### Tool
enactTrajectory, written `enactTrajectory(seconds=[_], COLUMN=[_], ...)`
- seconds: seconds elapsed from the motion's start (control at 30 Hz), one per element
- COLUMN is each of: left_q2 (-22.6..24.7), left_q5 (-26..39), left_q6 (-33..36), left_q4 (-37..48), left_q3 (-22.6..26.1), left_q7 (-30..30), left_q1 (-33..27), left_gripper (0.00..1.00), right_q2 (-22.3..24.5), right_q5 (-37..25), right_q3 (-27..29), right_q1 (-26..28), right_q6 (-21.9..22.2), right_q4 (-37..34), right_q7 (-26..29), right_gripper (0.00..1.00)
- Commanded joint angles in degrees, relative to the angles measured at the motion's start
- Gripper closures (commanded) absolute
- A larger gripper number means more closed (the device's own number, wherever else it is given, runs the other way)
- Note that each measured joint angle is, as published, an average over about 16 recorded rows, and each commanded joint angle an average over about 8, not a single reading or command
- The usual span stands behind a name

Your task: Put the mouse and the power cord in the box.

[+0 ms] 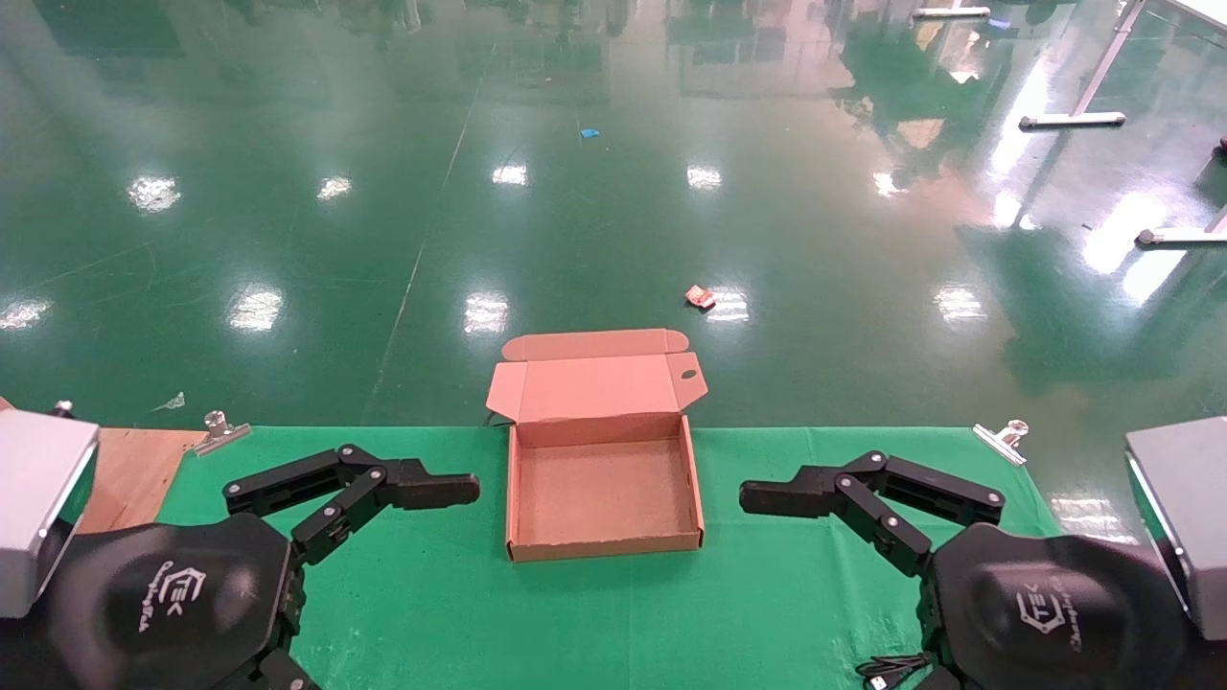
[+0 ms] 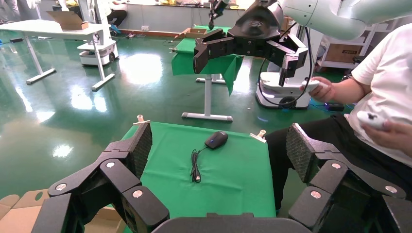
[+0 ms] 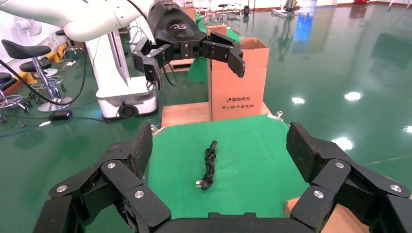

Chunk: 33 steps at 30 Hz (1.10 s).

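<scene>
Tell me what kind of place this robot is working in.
Probably a robotics lab or factory test floor: a glossy green floor, another robot at a second green-clothed table, and a seated person holding handheld controllers.

Box: the box (image 1: 604, 498) sat open on the green cloth (image 1: 460, 594), lid up.
Left gripper (image 1: 451, 490): beside it, fingers spread.
Right gripper (image 1: 767, 498): opposite, likewise.
</scene>
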Motion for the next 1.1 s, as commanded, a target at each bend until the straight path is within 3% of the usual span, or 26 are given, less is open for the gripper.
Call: enactTrajectory(seconds=[0.03,0.2,0.33,0.7,1.1], left_q2=[0.0,0.2,0.5,1.8,10.1], left_q5=[0.0,1.0,4.6,25.5,46.9], left_q6=[0.0,-0.3,-0.1,3.9,2.8], left_q4=[0.0,0.4,2.2,12.6,29.8], left_q3=[0.0,0.4,2.0,11.1,23.0], left_q7=[0.0,0.1,0.9,7.9,21.0], left_q1=[0.0,0.0,-0.8,-9.1,-19.8], left_gripper=[0.0,0.0,0.0,0.0,0.0], right_q2=[0.0,-0.1,-0.8,-6.0,-12.8], right_q5=[0.0,-1.1,-5.8,-31.4,-54.1], right_q3=[0.0,-0.5,-2.8,-16.1,-28.4], right_q1=[0.0,0.1,1.9,14.4,23.4], right_q6=[0.0,-0.2,-1.7,-4.6,-1.7], right_q4=[0.0,-0.1,-0.6,-4.7,-18.4], right_q7=[0.0,-0.3,-1.4,-9.8,-23.4], right_gripper=[0.0,0.0,0.0,0.0,0.0])
